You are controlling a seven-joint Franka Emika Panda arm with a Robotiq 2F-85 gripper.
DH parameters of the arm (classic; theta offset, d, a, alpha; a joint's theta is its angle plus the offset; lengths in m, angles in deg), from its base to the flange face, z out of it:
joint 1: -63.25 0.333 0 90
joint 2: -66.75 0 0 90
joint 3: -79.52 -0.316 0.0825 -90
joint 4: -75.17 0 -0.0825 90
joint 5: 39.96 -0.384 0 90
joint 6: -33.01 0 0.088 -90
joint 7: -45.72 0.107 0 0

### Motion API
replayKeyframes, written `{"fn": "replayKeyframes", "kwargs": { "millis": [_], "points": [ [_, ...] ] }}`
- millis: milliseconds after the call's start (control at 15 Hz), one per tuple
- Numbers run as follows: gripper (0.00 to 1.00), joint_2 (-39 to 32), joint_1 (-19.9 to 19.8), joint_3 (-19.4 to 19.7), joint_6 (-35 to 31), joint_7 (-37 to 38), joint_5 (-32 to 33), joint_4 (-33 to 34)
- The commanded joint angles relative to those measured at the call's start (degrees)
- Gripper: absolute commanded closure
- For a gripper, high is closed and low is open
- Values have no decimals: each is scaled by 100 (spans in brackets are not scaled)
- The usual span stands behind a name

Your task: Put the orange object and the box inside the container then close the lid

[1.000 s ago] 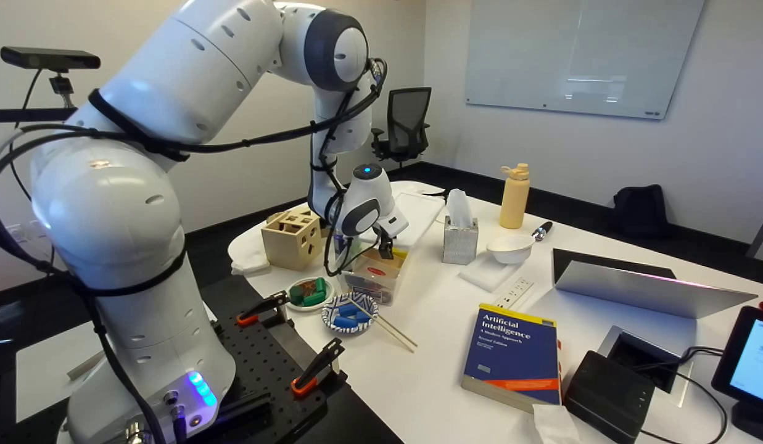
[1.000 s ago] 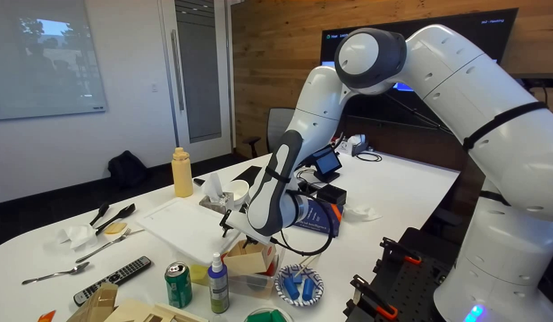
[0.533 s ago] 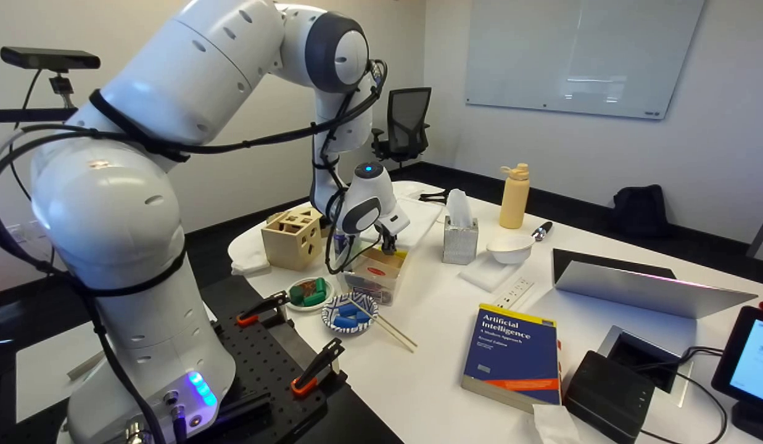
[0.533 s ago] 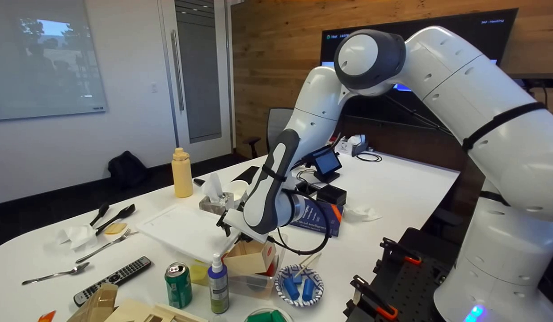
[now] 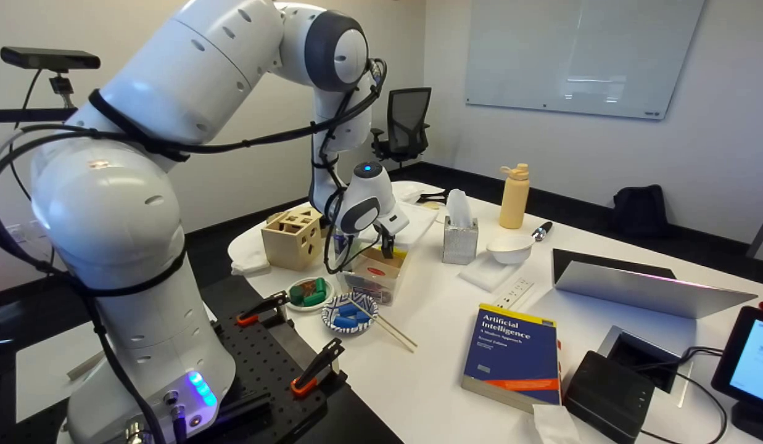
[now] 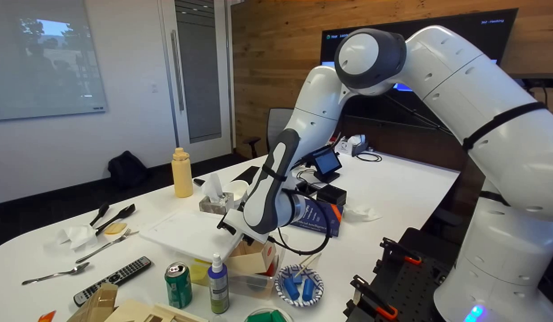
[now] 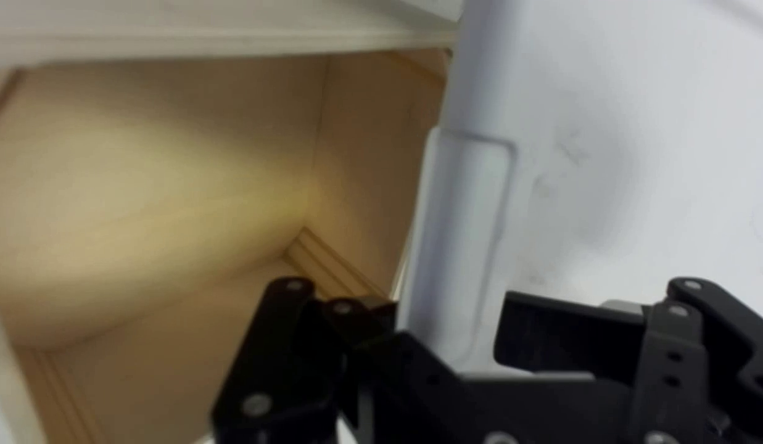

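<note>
Fingers apart, the end effector (image 7: 446, 320) straddles an edge of the lid (image 6: 189, 235); whether clamped, I cannot tell. Its long axis runs outward from the end effector; below sits the container (image 5: 381, 291), box (image 6: 249, 264) inside.

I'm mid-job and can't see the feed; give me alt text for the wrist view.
The black two-fingered hand, at the bottom, straddles the edge of the flat white plastic lid; whether it grips is unclear. The lid takes up the right side, and an open, wooden-looking tan box, its inside showing, takes up the left.
</note>
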Motion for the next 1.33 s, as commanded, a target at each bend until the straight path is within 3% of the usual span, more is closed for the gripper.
{"fn": "replayKeyframes", "kwargs": {
  "millis": [0, 600, 1200, 1267],
  "points": [
    [100, 603, -42, -120, 10, -288, -270, -754],
    [100, 1830, 132, -17, 364, -93, -853, -2303],
    [100, 1800, -218, -70, 875, -138, -722, -2443],
    [75, 1789, -258, -70, 938, -145, -725, -2415]
  ]
}}
